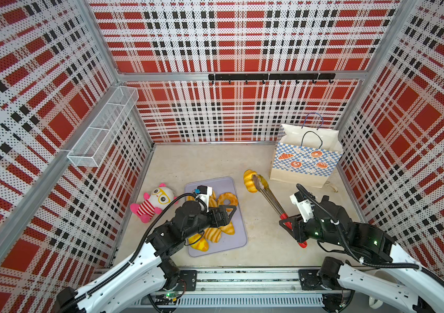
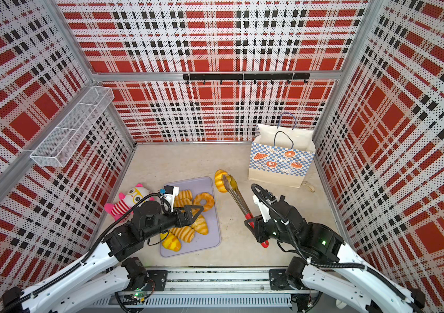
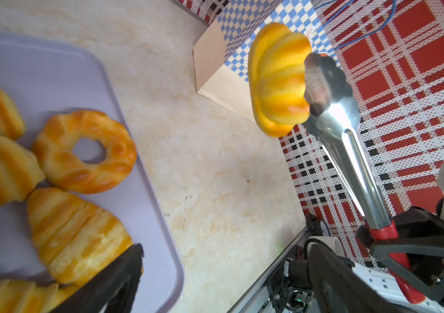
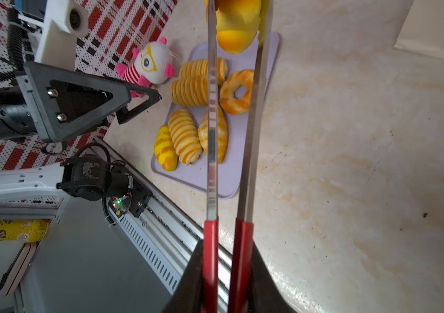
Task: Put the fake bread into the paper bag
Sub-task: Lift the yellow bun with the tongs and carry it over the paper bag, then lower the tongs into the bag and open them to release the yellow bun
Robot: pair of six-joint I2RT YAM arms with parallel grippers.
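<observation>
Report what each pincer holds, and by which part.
Right pincer: shut on the tongs by their red handles; the tongs' tips pinch a yellow bread. Left pincer: open, nothing held.

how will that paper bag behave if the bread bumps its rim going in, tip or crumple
The paper bag stands tall on a narrow base, so a sideways bump could probably tip or slide it. Its thin paper walls would likely buckle under the tongs or the held bread. The floppy cord handles arch over the mouth and might snag.
</observation>
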